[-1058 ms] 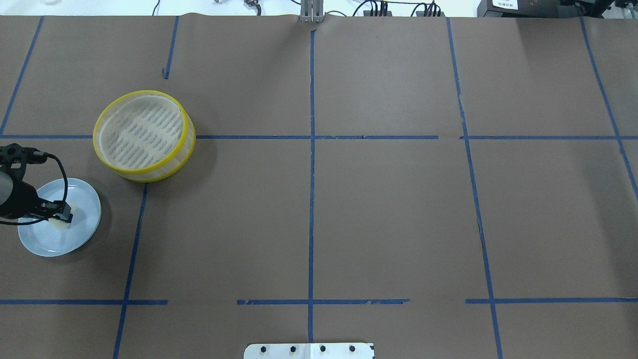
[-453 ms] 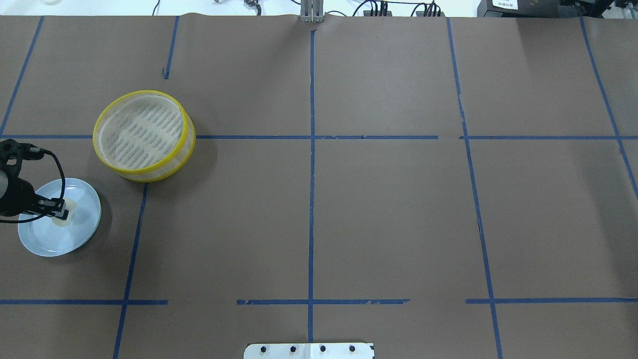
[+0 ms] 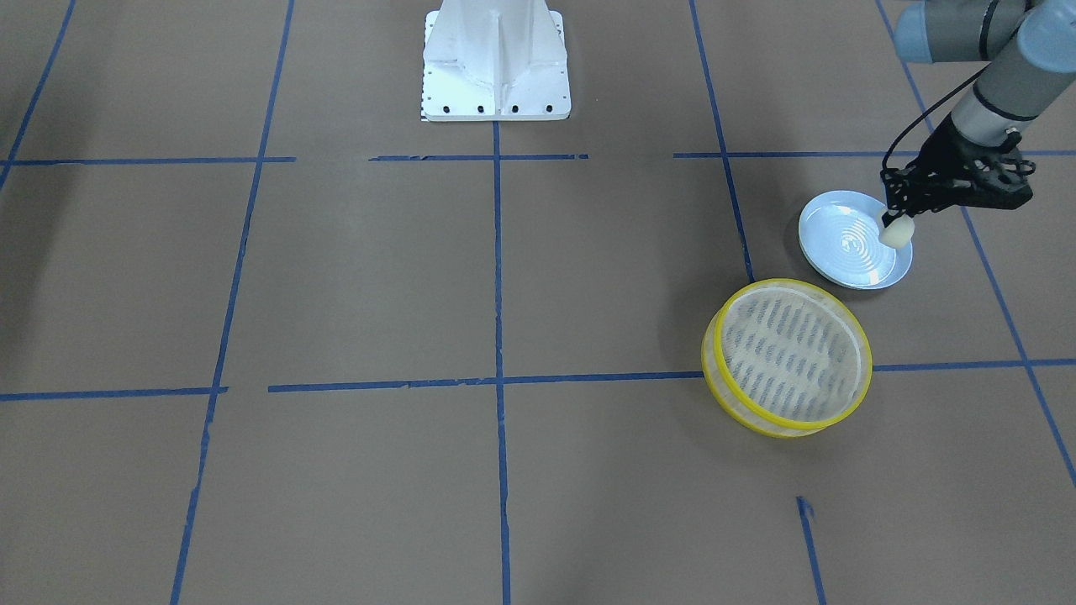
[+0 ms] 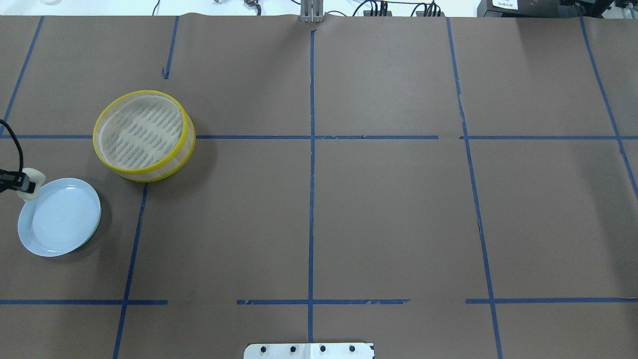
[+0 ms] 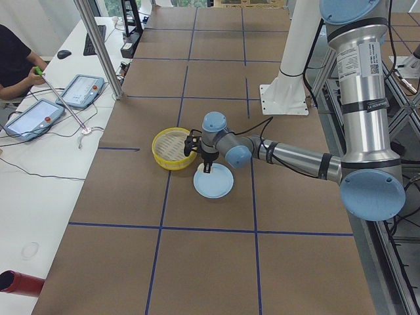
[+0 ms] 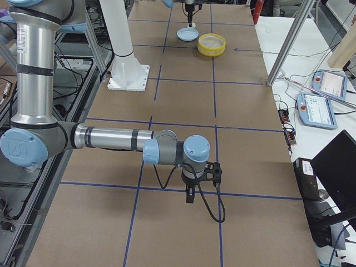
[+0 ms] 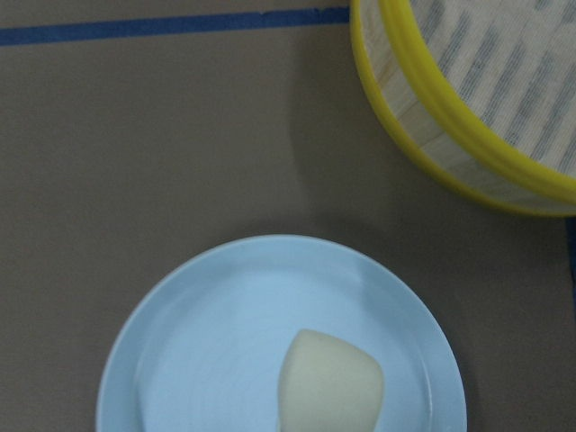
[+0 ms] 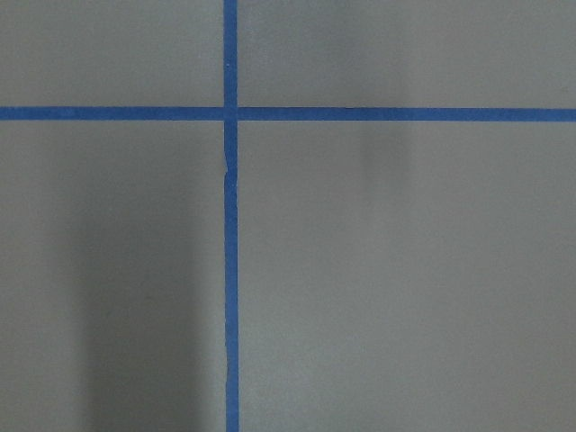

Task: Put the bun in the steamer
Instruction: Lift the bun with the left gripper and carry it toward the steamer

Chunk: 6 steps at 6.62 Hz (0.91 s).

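Your left gripper (image 3: 893, 222) is clamped on the small cream-white soft bun (image 3: 898, 234), which hangs just above the edge of the pale blue glossy plate (image 3: 841, 244). The lift looks done, so you're at the carry. Next, take it over the round yellow-rimmed slatted steamer (image 3: 790, 353) near the plate, centre it, lower it and release. The right gripper (image 6: 189, 198) is empty, but I can't tell whether it's open or closed.
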Each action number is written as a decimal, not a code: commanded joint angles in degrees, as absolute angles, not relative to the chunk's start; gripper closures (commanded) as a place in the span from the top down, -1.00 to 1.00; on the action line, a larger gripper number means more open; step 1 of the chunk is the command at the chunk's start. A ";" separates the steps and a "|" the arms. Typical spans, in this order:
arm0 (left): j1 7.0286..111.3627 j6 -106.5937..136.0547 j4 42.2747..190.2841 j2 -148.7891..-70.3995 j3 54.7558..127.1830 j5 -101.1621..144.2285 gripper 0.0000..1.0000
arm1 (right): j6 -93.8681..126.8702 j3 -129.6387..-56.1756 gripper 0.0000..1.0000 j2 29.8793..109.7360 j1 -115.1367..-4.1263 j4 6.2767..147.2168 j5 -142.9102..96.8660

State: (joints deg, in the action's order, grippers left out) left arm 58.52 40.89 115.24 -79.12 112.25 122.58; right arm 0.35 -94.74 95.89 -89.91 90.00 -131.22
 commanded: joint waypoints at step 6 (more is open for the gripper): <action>60.51 29.44 76.98 -114.33 102.34 122.61 -0.56 | 0.35 -94.75 1.00 95.89 -89.91 90.00 -131.22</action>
State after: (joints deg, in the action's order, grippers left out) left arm 64.08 28.99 77.25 -110.02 107.53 122.51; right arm 0.35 -94.75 95.88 -89.91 90.00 -131.22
